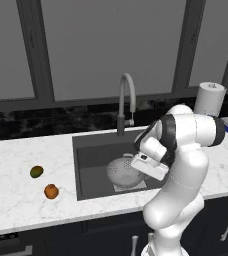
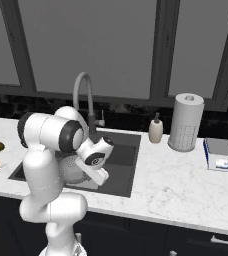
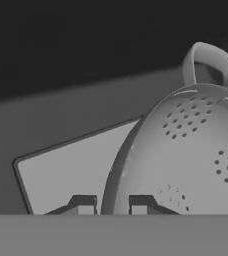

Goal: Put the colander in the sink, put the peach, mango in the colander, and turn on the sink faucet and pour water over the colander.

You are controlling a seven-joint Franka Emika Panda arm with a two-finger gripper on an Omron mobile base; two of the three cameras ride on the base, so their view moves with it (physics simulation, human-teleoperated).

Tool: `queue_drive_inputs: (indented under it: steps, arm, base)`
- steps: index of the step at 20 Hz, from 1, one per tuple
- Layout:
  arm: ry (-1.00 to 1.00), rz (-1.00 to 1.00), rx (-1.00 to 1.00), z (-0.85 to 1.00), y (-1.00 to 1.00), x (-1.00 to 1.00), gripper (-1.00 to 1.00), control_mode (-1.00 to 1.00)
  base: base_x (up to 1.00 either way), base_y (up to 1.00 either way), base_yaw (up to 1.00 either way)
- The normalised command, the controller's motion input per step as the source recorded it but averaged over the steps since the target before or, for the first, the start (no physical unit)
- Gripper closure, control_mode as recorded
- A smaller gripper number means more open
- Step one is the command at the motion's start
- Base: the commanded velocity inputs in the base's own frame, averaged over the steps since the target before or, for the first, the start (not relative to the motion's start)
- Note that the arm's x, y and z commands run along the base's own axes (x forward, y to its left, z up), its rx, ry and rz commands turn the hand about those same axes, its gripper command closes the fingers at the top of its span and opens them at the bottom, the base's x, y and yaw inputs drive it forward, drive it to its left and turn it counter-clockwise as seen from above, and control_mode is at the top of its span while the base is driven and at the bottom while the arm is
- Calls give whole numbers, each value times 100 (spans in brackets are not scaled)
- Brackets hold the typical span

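**op:** Marble counter [image 1: 16, 190] under dark windows, and I was driving the arm from my desk. Using the sink [image 1: 93, 150] as the landmark: the colander [image 1: 123, 172] sat inside the basin, on the pale square patch on its floor, tilted a bit. The sink faucet [image 1: 126, 102] stood at the back rim, spout arching over the basin.

**reply:** where was the fruit?

**op:** Both were out on the counter left of the sink, well apart from the colander. The mango [image 1: 36, 172] lay further back, the peach [image 1: 51, 191] nearer the front edge, near each other but not touching.

**reply:** and the gripper?

**op:** The gripper [image 3: 111, 204] was down in the sink, right at the colander's rim. On the hand view the two fingertips [image 3: 82, 204] sat on either side of the rim wall, jaws still open. One loop handle [image 3: 208, 64] showed on the far side of the bowl.

**reply:** anything else around?

**op:** Right of the sink stood a soap bottle [image 2: 155, 130], a paper towel roll [image 2: 186, 121], and a small scale-like box [image 2: 220, 154] further right.
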Motion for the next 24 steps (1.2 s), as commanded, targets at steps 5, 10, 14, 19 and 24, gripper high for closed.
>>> queue_drive_inputs:
  steps: [5, 10, 14, 19, 24]
  arm:
    - [0, 3, 0, -46, 1, 13, 100, -100]
    - [0, 0, 0, -39, -21, 24, 100, -100]
    - [0, 0, 0, -11, -8, 35, 100, -100]
    - [0, 0, 0, 14, 0, 2, 100, -100]
    - [0, 0, 0, 45, 0, 0, 100, -100]
  base:
    - [0, 0, 0]
    - [0, 0, 0]
    - [0, 0, 0]
    - [0, 0, 0]
    - [0, 0, 0]
